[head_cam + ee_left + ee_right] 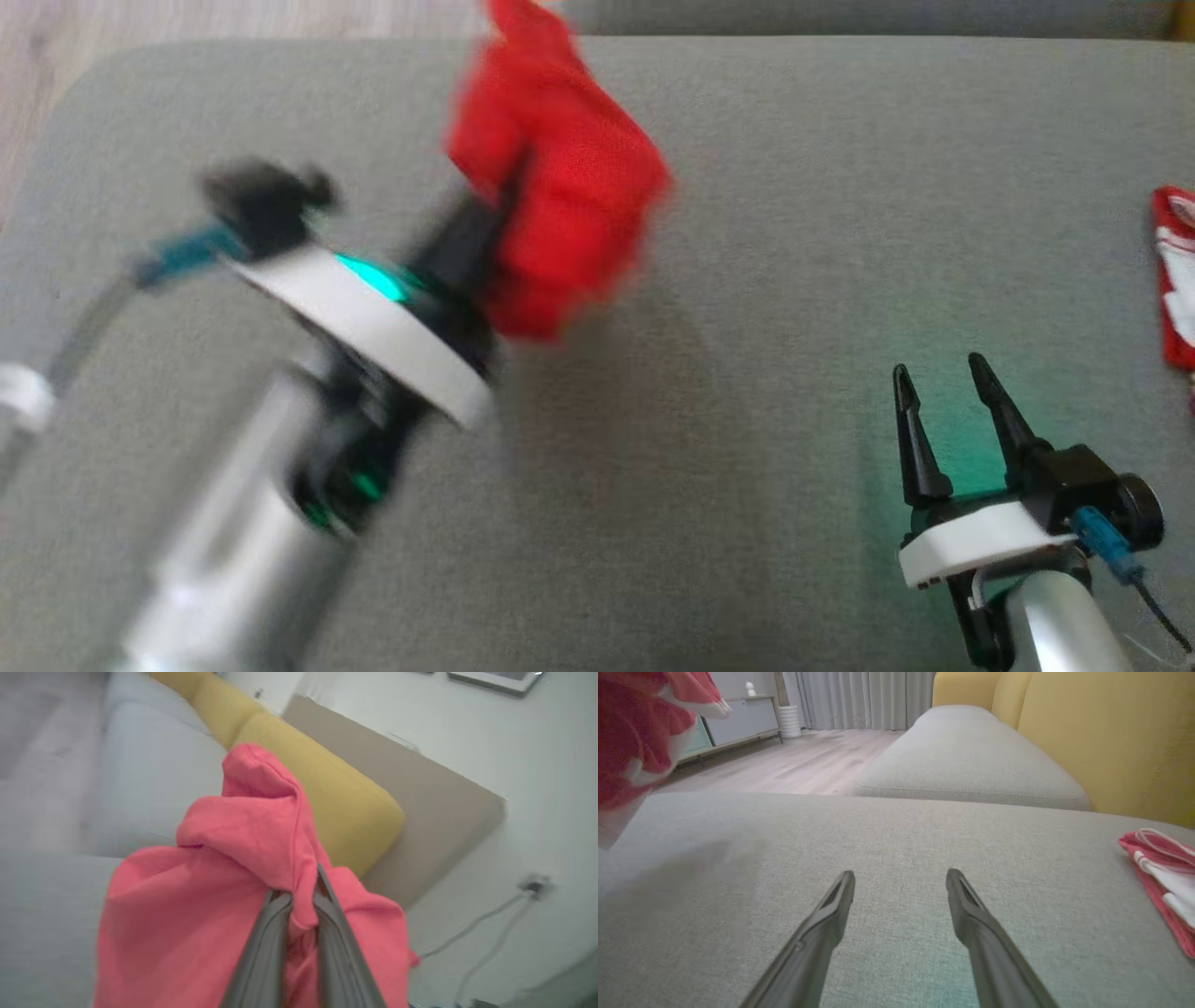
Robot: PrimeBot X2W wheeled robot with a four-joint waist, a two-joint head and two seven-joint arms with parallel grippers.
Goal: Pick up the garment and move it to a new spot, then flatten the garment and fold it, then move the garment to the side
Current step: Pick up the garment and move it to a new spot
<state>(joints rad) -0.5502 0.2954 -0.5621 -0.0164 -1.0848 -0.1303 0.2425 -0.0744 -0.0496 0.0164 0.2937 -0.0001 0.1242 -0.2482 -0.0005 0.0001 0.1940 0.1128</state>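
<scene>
Fingers (261, 952) of my left gripper (301, 893) pinch tight on a fold of the red garment (187, 914), which bunches around them and hangs in a loose clump. In the head view, that gripper (485, 219) is blurred and holds the garment (560, 168) raised over the grey seat cushion (747, 280), toward its far edge and left of middle, with a soft shadow on the fabric beneath. My right gripper (901, 877) has its two fingers spread wide apart with nothing between them, low over the cushion near its front right corner (938, 369). A folded red-and-white cloth (1176, 280) lies at the cushion's right edge, well apart from both grippers. Behind it rises the yellow backrest (1111, 742).
</scene>
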